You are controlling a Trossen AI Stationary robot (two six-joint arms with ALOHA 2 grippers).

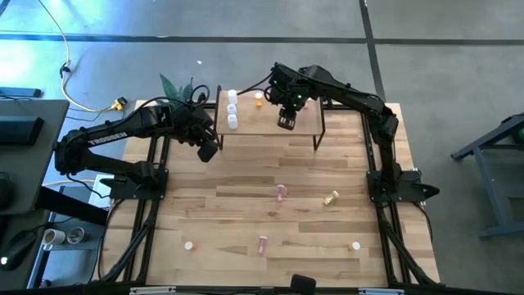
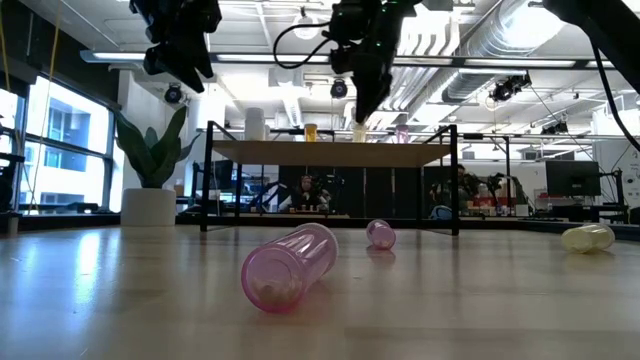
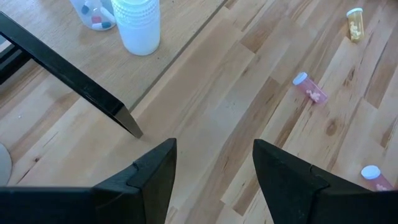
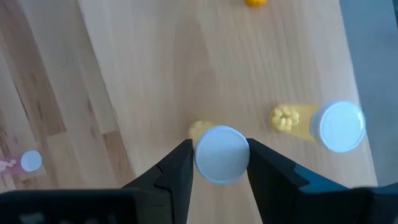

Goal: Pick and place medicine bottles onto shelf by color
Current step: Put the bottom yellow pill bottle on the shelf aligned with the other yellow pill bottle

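Observation:
The shelf (image 1: 270,124) stands at the table's far middle. White bottles (image 1: 232,109) stand in a row on its left end, and an orange one (image 1: 259,100) stands farther back. My right gripper (image 4: 220,155) hangs over the shelf, shut on a white-capped yellow bottle (image 4: 221,154). A second yellow bottle (image 4: 329,124) stands on the shelf beside it. My left gripper (image 3: 214,162) hovers open over the table near the shelf's left front leg (image 3: 93,93), with nothing between its fingers. My right gripper has the yellow bottle's white cap (image 4: 221,163) pinched between its two fingers, one on each side. The fingers point steeply down from above. The bottle stands upright, and in the low view its base (image 2: 358,136) rests on the shelf's board.
Loose bottles lie on the table in front of the shelf: a pink one (image 1: 281,192), a yellow one (image 1: 330,198), another pink one (image 1: 262,244), and white-capped ones near the front at the left (image 1: 189,244) and right (image 1: 355,245). A potted plant (image 2: 150,190) stands at the far left.

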